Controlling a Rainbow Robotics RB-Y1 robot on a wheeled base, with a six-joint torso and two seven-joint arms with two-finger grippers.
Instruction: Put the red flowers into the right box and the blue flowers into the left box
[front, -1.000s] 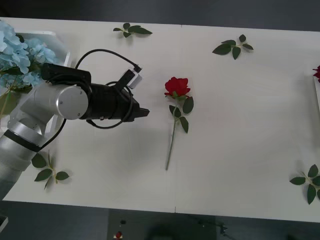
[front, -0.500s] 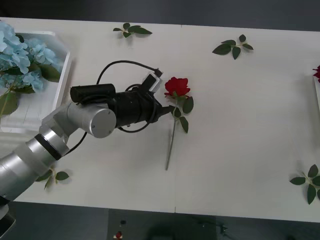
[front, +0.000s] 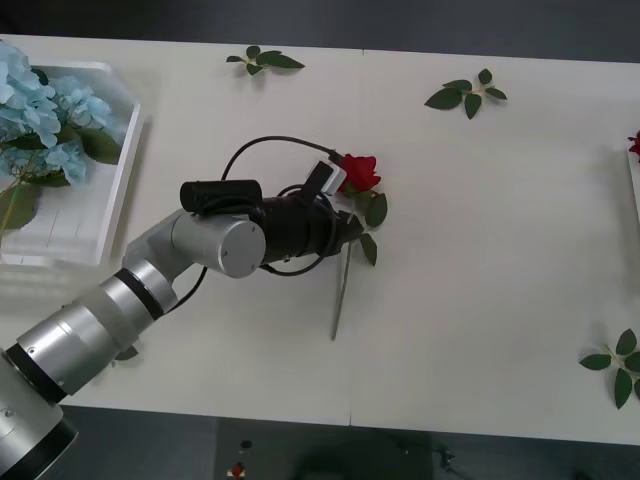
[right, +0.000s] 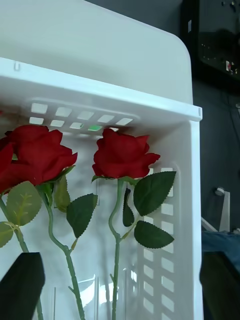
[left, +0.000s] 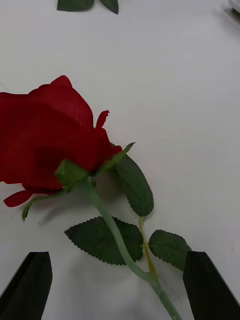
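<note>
I am holding my left hand spread wide astride the thin green stem of the deep-red artificial rose lying on the white counter — positioned low for a grasp; my right hand, released, hovers over boxed roses.

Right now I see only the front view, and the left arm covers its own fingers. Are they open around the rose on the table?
Observer: Yes. In the left wrist view the left gripper has its fingers open, and the stem of the red rose runs between them, nearer one finger.
Operator: Does the rose lie on the table?
Observer: It does. Bloom and leaves rest on the white table, not lifted.
Operator: And where is the right arm?
Observer: The right gripper hangs with fingers open over the right box, where two roses lie whole and a third shows partly.
</note>
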